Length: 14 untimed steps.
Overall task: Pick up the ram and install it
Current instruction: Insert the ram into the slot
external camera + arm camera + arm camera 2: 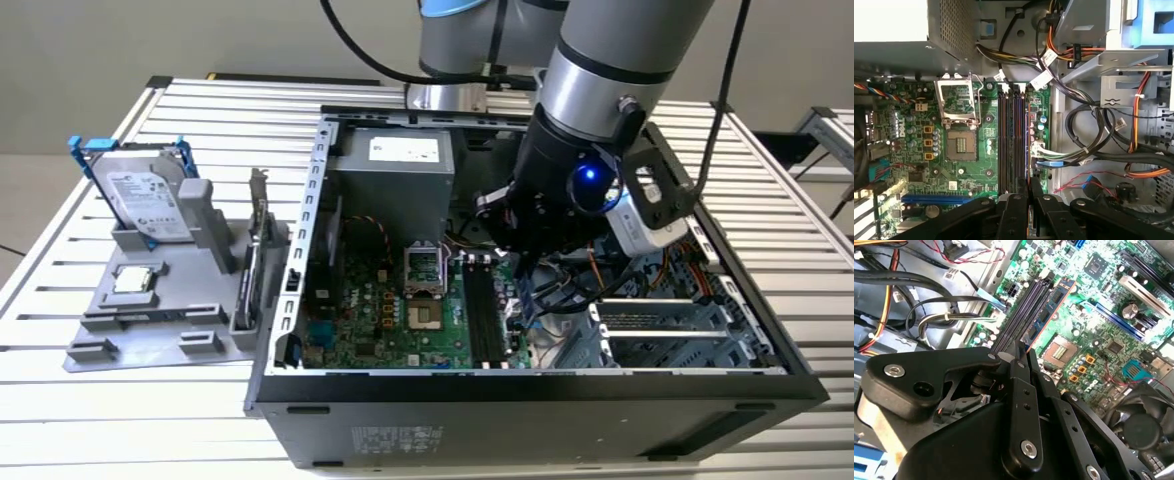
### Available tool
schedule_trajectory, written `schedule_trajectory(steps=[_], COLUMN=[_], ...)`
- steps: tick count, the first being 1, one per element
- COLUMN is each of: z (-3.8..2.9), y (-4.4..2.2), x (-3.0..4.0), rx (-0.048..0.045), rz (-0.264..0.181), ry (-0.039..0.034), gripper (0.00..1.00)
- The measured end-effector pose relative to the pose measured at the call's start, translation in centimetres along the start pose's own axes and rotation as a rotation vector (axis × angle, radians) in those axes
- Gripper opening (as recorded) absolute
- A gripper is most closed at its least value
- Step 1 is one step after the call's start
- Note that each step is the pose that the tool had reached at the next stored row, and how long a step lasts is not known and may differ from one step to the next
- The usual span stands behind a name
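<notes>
Ram [1051, 305] is in my jaws, pinched near the middle w/ the jaws closed down narrow on it, standing on edge. In the first wrist view it reads as a thin line [1028, 140] running parallel to the black memory slots [1006, 145] on the mobo [989, 165], on the side away from the CPU socket [959, 145]. Looks to me like it hangs just over the slots, not seated, but can't tell for sure whether its lower edge touches one. Step in hand, imo: pick-up is done and I'm at the install, lining the stick up w/ a slot. Seating calls for the stick square along the slot, then a straight, even press, w/out snagging the cables [1089, 130] bundled just beside. Pose: my arm [601, 60] reaches steeply down into the open PC case [287, 300] lying on the slatted worktop [801, 250], wrist low over the board.
</notes>
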<state>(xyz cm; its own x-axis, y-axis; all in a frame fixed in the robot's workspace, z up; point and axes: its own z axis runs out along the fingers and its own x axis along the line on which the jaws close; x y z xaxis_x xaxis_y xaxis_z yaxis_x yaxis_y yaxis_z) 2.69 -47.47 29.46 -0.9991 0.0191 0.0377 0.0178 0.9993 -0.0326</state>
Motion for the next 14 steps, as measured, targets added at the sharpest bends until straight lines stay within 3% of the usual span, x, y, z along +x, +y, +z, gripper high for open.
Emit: schedule_trajectory(steps=[7,14], z=[0.83,1.46], y=[-0.03,-0.01], x=[-0.04,0.23], rx=[0.0005,0.0004], rz=[-0.001,-0.002], ry=[-0.0004,-0.0092], gripper=[0.0,0.0])
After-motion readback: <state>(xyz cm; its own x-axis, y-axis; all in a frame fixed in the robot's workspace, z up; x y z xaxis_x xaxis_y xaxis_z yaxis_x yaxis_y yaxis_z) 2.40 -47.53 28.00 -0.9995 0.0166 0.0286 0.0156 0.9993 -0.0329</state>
